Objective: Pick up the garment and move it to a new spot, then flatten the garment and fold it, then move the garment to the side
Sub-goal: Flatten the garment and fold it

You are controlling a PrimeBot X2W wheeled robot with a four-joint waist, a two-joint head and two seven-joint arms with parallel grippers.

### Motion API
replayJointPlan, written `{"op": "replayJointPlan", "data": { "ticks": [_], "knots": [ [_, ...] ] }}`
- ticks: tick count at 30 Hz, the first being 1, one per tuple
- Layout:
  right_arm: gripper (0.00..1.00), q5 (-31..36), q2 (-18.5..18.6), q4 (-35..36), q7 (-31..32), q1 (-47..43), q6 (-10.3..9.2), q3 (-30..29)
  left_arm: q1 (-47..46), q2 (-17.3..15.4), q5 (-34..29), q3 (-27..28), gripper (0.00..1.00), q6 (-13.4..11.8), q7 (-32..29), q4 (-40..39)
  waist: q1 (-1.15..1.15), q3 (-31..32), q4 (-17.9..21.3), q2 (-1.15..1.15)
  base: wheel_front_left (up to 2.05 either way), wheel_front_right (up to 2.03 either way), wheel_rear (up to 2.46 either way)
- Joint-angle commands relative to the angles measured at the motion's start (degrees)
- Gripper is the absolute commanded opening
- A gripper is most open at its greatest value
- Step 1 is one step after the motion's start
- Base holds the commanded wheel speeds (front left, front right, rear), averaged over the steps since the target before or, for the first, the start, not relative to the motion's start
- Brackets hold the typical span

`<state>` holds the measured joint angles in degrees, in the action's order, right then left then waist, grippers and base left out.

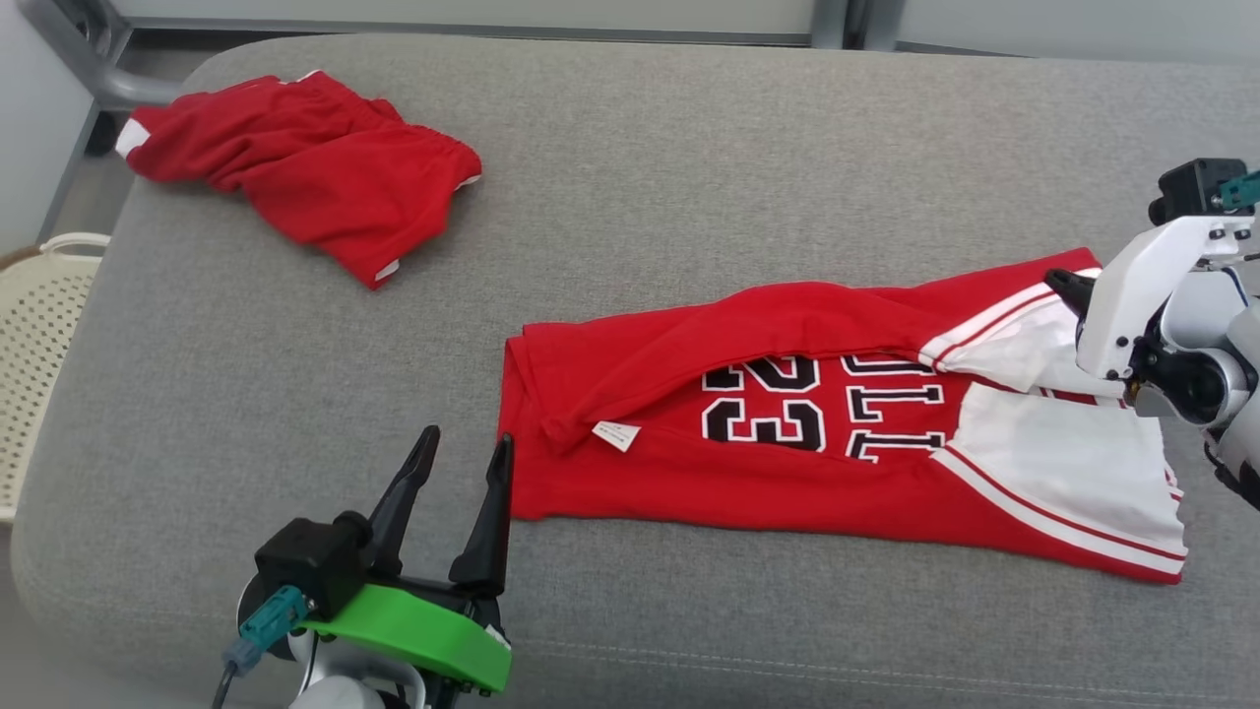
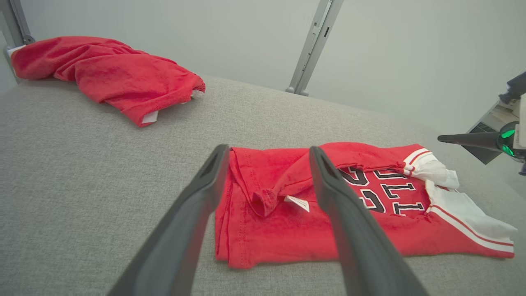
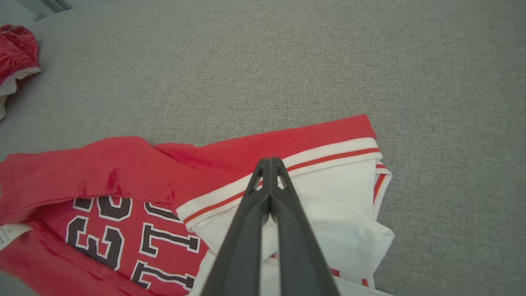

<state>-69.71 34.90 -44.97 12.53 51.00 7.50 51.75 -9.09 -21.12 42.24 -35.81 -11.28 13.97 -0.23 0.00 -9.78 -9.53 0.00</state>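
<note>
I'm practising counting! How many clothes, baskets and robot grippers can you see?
Clothes: 2 (jersey, shorts)
Baskets: 1 (basket)
Grippers: 2 (left gripper, right gripper)
Total: 5

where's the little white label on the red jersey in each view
head view: white label left of centre, near the jersey's left end.
left wrist view: label near the middle of the picture.
right wrist view: label at the left edge, low.
shared landmark: the black number print, right beside the label.
</note>
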Motion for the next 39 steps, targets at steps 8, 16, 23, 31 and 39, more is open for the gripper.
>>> {"op": "replayJointPlan", "data": {
  "ticks": [8,16,23,31,39],
  "knots": [
    [0.00,1.1,-0.5,-5.1,11.7,4.2,-0.02,1.4,-1.8,2.1,-0.8,0.1,1.00,1.4,0.8,1.7,0.00,-3.0,-5.2,0.00,0.00,0.00,0.00],
    [0.00,-0.2,1.2,-3.2,20.9,2.2,-0.02,2.9,-1.7,3.6,-1.2,1.2,1.00,2.4,1.1,3.4,0.00,-2.8,-4.9,0.00,0.00,0.00,0.00],
    [0.00,-1.5,3.7,2.3,26.2,-0.7,-0.02,4.0,-1.6,4.4,-1.9,2.1,1.00,3.2,1.3,4.0,0.00,-2.8,-3.0,0.00,0.00,0.00,0.00],
    [0.00,-2.2,6.5,8.8,27.0,-4.7,-0.02,3.8,-1.1,4.8,-2.3,2.8,1.00,3.6,1.2,4.5,0.00,-2.4,-0.9,0.00,0.00,0.00,0.00],
    [0.00,-3.0,8.5,15.7,22.8,-9.7,-0.02,1.0,-0.1,4.4,-2.8,3.4,1.00,3.4,1.2,4.3,0.00,-1.8,1.4,0.00,0.00,0.00,0.00]
  ]
}}
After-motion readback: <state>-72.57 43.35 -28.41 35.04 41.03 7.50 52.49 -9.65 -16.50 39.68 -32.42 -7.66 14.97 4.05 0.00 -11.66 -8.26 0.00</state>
